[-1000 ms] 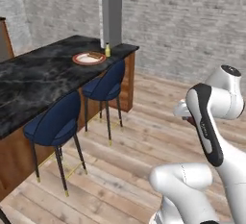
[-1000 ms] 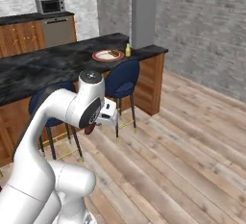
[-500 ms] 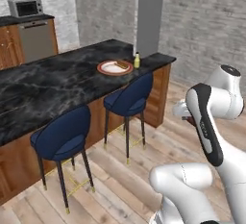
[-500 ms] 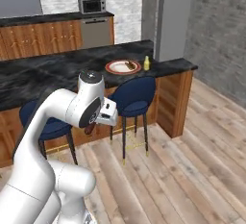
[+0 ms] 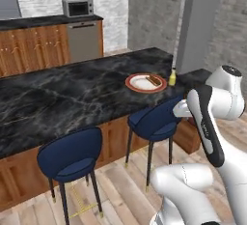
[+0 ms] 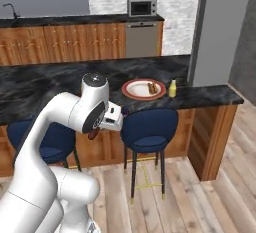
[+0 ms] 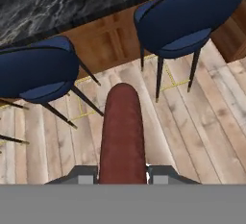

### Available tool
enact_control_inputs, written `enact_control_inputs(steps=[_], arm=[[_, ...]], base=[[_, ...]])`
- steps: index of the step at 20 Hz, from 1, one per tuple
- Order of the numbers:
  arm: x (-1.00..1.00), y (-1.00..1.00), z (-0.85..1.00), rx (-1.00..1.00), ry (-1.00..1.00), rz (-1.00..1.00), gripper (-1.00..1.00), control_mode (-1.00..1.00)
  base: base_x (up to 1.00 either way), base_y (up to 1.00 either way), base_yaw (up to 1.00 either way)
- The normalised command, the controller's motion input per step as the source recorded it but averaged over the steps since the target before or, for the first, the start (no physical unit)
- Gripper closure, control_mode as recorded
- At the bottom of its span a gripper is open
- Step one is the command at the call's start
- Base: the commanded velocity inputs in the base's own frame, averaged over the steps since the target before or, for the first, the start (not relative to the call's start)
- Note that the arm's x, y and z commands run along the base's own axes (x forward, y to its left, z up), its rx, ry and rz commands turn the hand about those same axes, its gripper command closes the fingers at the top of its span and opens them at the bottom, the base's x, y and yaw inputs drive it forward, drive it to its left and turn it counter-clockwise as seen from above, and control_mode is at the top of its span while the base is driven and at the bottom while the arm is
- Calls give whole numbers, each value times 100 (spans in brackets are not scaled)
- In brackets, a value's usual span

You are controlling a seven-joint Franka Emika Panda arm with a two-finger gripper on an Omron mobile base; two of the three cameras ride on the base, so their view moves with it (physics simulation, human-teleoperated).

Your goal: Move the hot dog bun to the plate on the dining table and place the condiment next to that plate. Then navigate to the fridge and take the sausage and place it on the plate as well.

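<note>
The dining table [image 6: 60, 79], a long black marble slab on a wooden base, stretches out ahead of the jaws and above them, with two navy blue stools [image 5: 72, 156] tucked along its near side; seen from the hand, the floor planks lie beneath the jaws and one stool sits to each side. Up on the slab, well beyond the jaws, the red-rimmed plate [image 6: 131, 94] carries the hot dog bun [image 6: 152, 87], and the yellow condiment [image 6: 172, 88] bottle stands upright just beside the plate. The gripper [image 7: 123, 174] hangs in front of the table's edge, clenched on the sausage [image 7: 122, 134], which sticks straight out from between the fingertips [image 7: 81, 174] as a dark reddish-brown stick.
</note>
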Motion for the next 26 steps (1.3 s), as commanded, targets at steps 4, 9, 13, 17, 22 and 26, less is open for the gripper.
enact_control_inputs(steps=[4, 9, 13, 17, 22, 26], arm=[[0, 0, 0, 0, 0, 0, 100, 100], [0, 0, 0, 0, 0, 0, 100, 100], [0, 0, 0, 0, 0, 0, 100, 100], [0, 0, 0, 0, 0, 0, 100, 100], [0, 0, 0, 0, 0, 0, 100, 100], [47, 12, 0, -3, 8, 0, 100, -100]], base=[[100, -41, 45], [91, -55, 37], [52, -79, 26], [56, -56, 21], [84, 3, 5], [47, 12, 0]])
